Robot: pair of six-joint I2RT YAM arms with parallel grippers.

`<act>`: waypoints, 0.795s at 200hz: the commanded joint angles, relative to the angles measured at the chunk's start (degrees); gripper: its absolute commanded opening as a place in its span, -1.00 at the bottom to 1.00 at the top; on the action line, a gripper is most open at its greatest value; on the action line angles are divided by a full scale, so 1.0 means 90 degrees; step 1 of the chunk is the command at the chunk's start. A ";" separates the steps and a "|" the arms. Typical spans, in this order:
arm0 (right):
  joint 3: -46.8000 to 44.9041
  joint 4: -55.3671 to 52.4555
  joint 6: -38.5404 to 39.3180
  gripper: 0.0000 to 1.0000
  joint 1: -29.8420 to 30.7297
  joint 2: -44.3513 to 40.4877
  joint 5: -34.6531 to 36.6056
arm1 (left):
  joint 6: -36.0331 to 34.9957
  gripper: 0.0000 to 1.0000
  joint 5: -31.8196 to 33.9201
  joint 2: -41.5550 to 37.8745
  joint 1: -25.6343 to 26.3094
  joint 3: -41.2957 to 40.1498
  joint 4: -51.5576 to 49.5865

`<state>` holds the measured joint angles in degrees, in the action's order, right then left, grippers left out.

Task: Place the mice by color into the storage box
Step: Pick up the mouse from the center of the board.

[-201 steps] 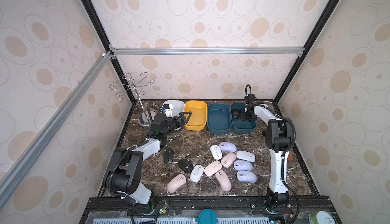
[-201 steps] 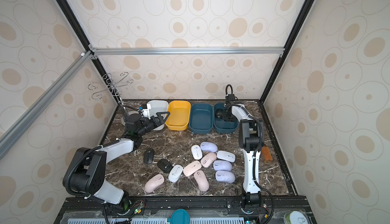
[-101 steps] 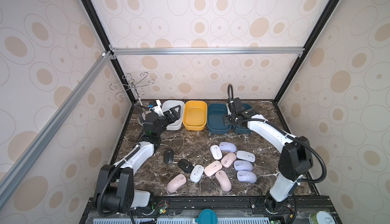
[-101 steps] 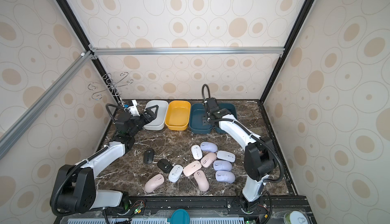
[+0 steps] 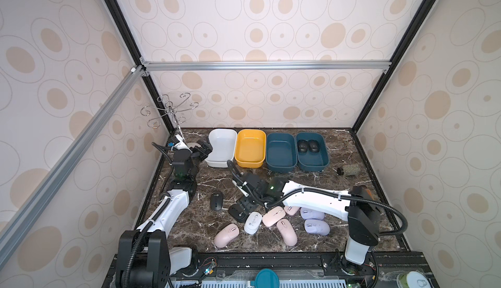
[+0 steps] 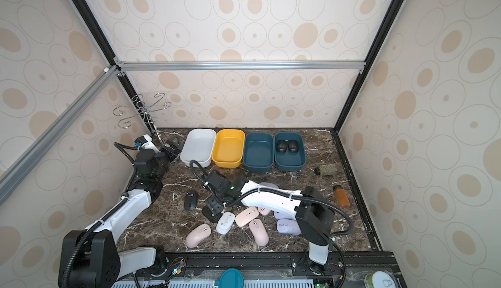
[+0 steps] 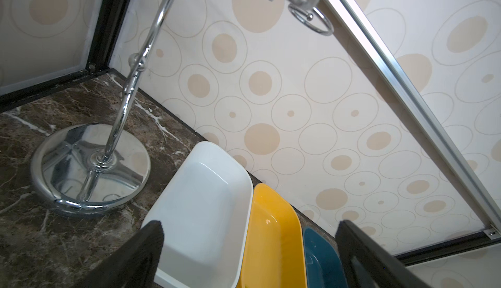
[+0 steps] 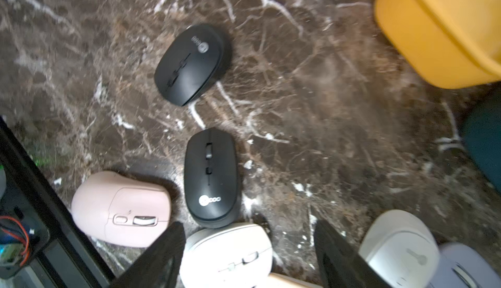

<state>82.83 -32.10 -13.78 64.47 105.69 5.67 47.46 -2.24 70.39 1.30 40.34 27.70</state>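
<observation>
While only 2 black mice (image 5: 302, 146) lie in the teal box (image 5: 311, 163), well beyond the right gripper (image 8: 249, 225), its jaws stand apart and empty, another black mouse (image 8: 211, 178) just ahead. The pink mouse (image 8: 122, 208) and white mouse (image 8: 227, 251) beside it are unsorted. The left gripper (image 7: 249, 225) gapes empty.

A robot lab booth: aluminium frame (image 5: 265, 65), wallpapered panels (image 5: 271, 15), marble-look tabletop (image 5: 339, 153).
</observation>
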 commanded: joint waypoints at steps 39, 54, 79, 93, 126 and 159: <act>0.0569 -0.0565 0.0361 0.77 0.0257 0.1047 -0.0867 | 0.0302 1.00 -0.0440 0.0124 -0.0117 -0.0011 0.0380; 0.0649 -0.0596 0.0361 0.77 0.0251 0.1306 -0.0506 | 0.0391 1.00 -0.0620 0.0195 -0.0142 0.0001 0.0454; 0.0805 -0.0606 0.0359 0.77 0.0204 0.1635 -0.0049 | 0.0430 1.00 -0.0812 0.0264 -0.0144 -0.0029 0.0632; 0.0847 -0.0521 0.0312 0.69 0.0157 0.1760 -0.0083 | 0.0454 1.00 -0.0862 0.0294 -0.0144 -0.0028 0.0652; 0.0912 -0.0343 0.0244 0.41 0.0032 0.1945 -0.0081 | 0.0494 1.00 -0.0966 0.0342 -0.0139 -0.0058 0.0792; 0.0831 -0.0243 0.0308 0.11 -0.0090 0.1938 -0.0248 | 0.0510 1.00 -0.1068 0.0392 -0.0139 -0.0046 0.0828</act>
<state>90.26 -34.81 -11.64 64.55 122.19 3.44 51.03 -10.44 73.23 0.43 39.83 32.88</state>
